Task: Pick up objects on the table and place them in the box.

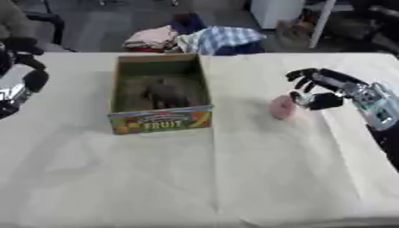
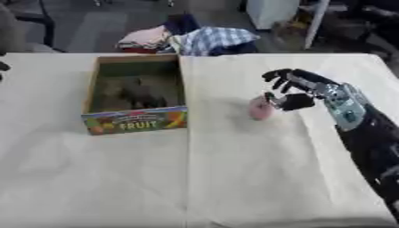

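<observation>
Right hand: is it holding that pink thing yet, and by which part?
Not yet. The right hand is open beside the pink object, which sits on the table; whether a fingertip touches it cannot be told.

We see a cream cloth (image 1: 234, 178) over the table, a clothes heap (image 1: 195, 39) behind it, grey floor (image 1: 101, 22), a white cabinet (image 2: 273, 11).

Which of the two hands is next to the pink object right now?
The right hand, fingers spread open just right of the pink object on the cloth. The left hand is far off at the view's left edge, beyond the fruit box.
</observation>
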Controlling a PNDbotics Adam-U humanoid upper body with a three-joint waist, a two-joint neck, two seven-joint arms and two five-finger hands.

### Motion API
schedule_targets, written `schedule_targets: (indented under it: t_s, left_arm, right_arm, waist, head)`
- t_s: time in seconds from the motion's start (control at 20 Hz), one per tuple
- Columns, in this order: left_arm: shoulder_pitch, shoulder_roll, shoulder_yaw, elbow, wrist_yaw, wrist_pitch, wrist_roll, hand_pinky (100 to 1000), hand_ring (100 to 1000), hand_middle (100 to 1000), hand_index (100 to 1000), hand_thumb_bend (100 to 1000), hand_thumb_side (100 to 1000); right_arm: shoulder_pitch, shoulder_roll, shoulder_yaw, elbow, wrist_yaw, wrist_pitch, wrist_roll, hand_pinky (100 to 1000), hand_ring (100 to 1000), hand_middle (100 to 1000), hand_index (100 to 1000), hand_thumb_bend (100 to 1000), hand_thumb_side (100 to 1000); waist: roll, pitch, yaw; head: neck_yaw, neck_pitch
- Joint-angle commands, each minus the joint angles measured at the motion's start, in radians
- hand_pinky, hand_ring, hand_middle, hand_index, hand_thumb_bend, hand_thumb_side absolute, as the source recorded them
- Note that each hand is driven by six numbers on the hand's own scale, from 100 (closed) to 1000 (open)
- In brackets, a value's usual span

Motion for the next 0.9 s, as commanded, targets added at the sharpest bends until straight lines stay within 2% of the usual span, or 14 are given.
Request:
schedule_targets:
  t_s: [0.05, 0.35, 0.55, 0.65, 0.7, 0.75, 0.9]
  left_arm:
    - [0.002, 0.01, 0.021, -0.027, 0.003, 0.005, 0.008, 879, 621, 666, 808, 589, 593]
    - [0.017, 0.004, 0.026, -0.024, 0.001, 0.009, 0.012, 881, 621, 666, 809, 582, 604]
    - [0.022, -0.001, 0.026, -0.023, 0.0, 0.008, 0.014, 881, 621, 666, 809, 580, 608]
    - [0.024, -0.002, 0.026, -0.023, -0.001, 0.007, 0.014, 881, 620, 666, 809, 577, 610]
    - [0.025, -0.002, 0.026, -0.023, -0.001, 0.007, 0.014, 881, 621, 666, 809, 570, 618]
    - [0.026, -0.003, 0.026, -0.022, -0.002, 0.007, 0.015, 881, 621, 666, 809, 569, 619]
    - [0.031, -0.004, 0.029, -0.021, -0.003, 0.007, 0.018, 881, 620, 666, 809, 567, 621]
  right_arm:
    - [-0.028, -0.007, -0.015, 0.019, 0.081, -0.015, -0.022, 728, 813, 873, 957, 100, 471]
    - [-0.028, 0.003, -0.011, 0.024, 0.234, -0.041, -0.042, 740, 834, 883, 952, 100, 483]
    - [-0.022, 0.016, -0.02, 0.033, 0.343, -0.041, -0.091, 729, 816, 838, 913, 164, 425]
    - [-0.018, 0.023, -0.03, 0.045, 0.383, -0.033, -0.138, 708, 782, 770, 861, 173, 361]
    - [-0.016, 0.027, -0.036, 0.051, 0.399, -0.027, -0.167, 691, 747, 690, 795, 175, 300]
    - [-0.014, 0.03, -0.043, 0.055, 0.413, -0.02, -0.206, 684, 734, 651, 762, 179, 273]
    - [-0.013, 0.036, -0.054, 0.059, 0.439, -0.008, -0.32, 639, 663, 490, 569, 185, 159]
  waist:
    - [0.003, -0.013, 0.002]
    - [0.002, -0.013, 0.003]
    - [0.004, -0.013, 0.003]
    - [0.005, -0.013, 0.004]
    - [0.006, -0.013, 0.004]
    - [0.007, -0.013, 0.005]
    - [0.007, -0.014, 0.007]
  head:
    - [-0.004, 0.005]
    - [-0.007, 0.005]
    - [-0.007, 0.005]
    - [-0.007, 0.005]
    - [-0.007, 0.005]
    - [-0.008, 0.005]
    - [-0.008, 0.005]
